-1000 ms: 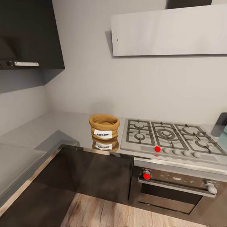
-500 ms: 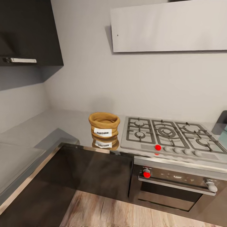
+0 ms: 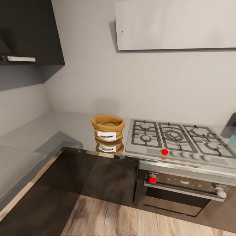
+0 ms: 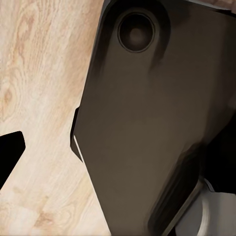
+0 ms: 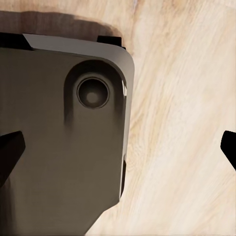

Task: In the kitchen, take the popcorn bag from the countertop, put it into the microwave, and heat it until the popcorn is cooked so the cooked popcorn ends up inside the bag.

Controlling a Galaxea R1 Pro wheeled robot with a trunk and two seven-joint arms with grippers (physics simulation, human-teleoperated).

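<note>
The popcorn bag [image 3: 108, 129] stands upright on the grey surface [image 3: 65, 131], just beside the gas hob [image 3: 177, 141] and above the dark cabinets [image 3: 98, 177]; the oven [image 3: 183, 193] sits under the hob. Each wrist view looks down on wood floor [image 5: 187, 123] past a dark part of the robot's body [image 4: 147, 132]. The right hand [image 5: 118, 147] is spread wide, with a dark fingertip at each side edge; of the left hand only one dark fingertip [image 4: 10, 152] shows, so I cannot tell its state.

A gas hob [image 3: 178, 139] sits above a dark oven [image 3: 182, 190]; wood floor [image 3: 108, 219] below.

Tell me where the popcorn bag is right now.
In the head view, the popcorn bag stands upright on the countertop, near its front edge, just left of the gas hob.
</note>
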